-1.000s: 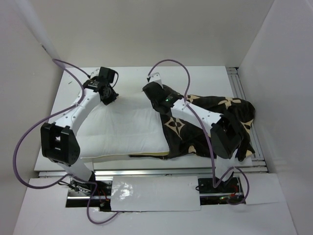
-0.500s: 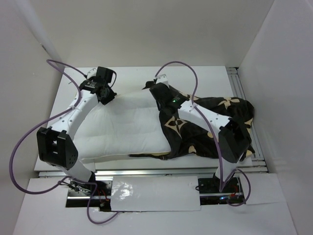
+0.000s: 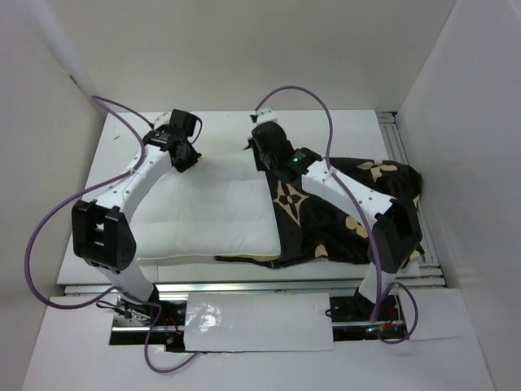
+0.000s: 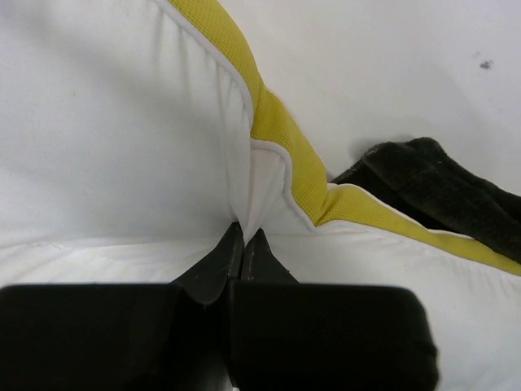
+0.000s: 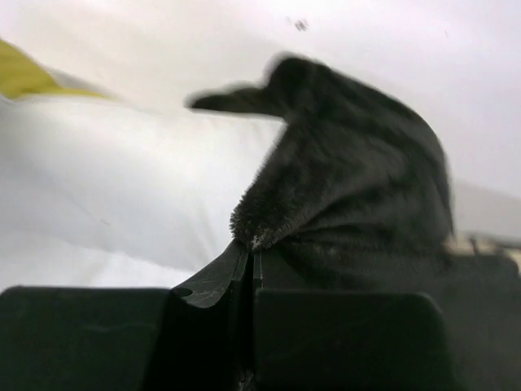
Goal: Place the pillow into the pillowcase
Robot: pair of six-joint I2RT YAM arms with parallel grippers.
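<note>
The right gripper (image 5: 248, 244), fingers pressed together on the pillowcase (image 3: 350, 216) hem, is drawing the plush flatter and tauter than a second ago, yet the mouth is barely advancing. The left gripper (image 4: 242, 232) is pinching the pillow (image 3: 203, 212) at its far yellow-trimmed edge. Only the pillow's right end is sitting inside the case, and the rest is lying exposed on the table (image 3: 228, 122).

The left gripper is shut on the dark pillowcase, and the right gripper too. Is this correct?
Not quite. The left gripper is shut on the white pillow, beside its yellow trim, as the left wrist view shows. The right gripper is indeed shut on the pillowcase.
</note>
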